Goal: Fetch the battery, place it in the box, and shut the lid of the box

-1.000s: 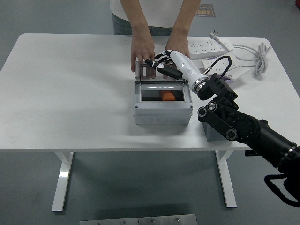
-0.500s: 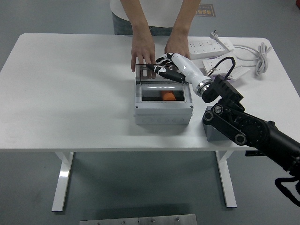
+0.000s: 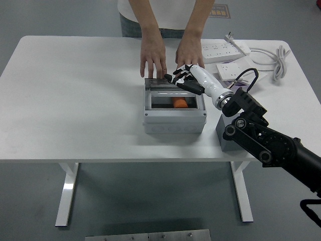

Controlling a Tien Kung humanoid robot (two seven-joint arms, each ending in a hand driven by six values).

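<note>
Battery (image 3: 179, 104), orange, is seen lying inside the grey box (image 3: 174, 122) near the middle of the tabletop (image 3: 75, 100), so what is left, by judgement, is the closing of the lid (image 3: 168, 84). The lid is held at the box's far edge, standing roughly upright, with the right hand (image 3: 184, 77) laid on its right part; the fingers (image 3: 176, 73) are spread and bent loosely over the panel, and nothing is gripped. The left hand is not seen. Two hands of a person (image 3: 153, 52) at the far side are rested on the tabletop just behind the lid.

Several risks are judged from here. The lid is only pressed, not clasped, so it may slip from under the fingers and spring back. If the push is given off-centre, on the right part only, the lid may be twisted and not latched. The person's fingertips, close behind the hinge, may be pinched, and the box may be shoved towards the near edge.

Compared with a second ago, the lid is tipped forward from leaning back to roughly upright, the right hand is brought nearer and lower with it, and the person's hands are taken off the lid.
</note>
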